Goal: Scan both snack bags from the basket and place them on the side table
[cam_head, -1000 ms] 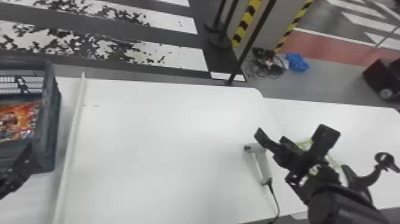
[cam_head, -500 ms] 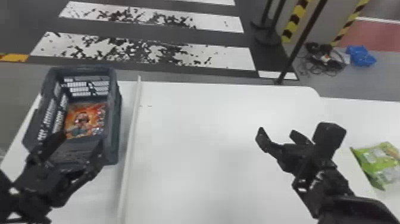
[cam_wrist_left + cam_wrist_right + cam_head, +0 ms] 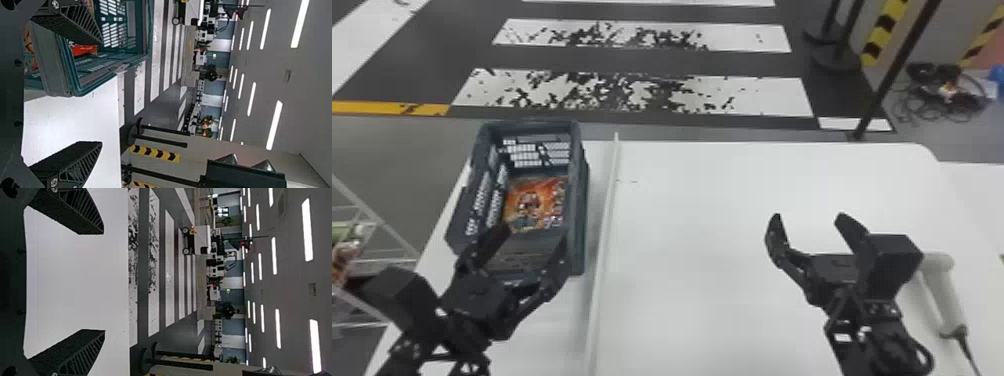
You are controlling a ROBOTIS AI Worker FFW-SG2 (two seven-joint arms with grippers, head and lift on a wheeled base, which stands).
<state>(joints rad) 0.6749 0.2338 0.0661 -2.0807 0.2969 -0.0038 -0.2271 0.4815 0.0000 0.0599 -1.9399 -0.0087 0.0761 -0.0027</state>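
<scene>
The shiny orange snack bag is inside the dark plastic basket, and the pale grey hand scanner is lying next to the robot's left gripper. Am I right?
Nearly! The head view shows the pale grey hand scanner next to the robot's right gripper, not its left. The shiny orange snack bag is inside the dark plastic basket.

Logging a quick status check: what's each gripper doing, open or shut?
Left gripper: open, holding nothing.
Right gripper: open, holding nothing.

Dark floor crossed by white stripes (heavily speckled with black), white table set before it, grey wall marked with yellow-and-black strips, grey ceiling lit by long lamps.
</scene>
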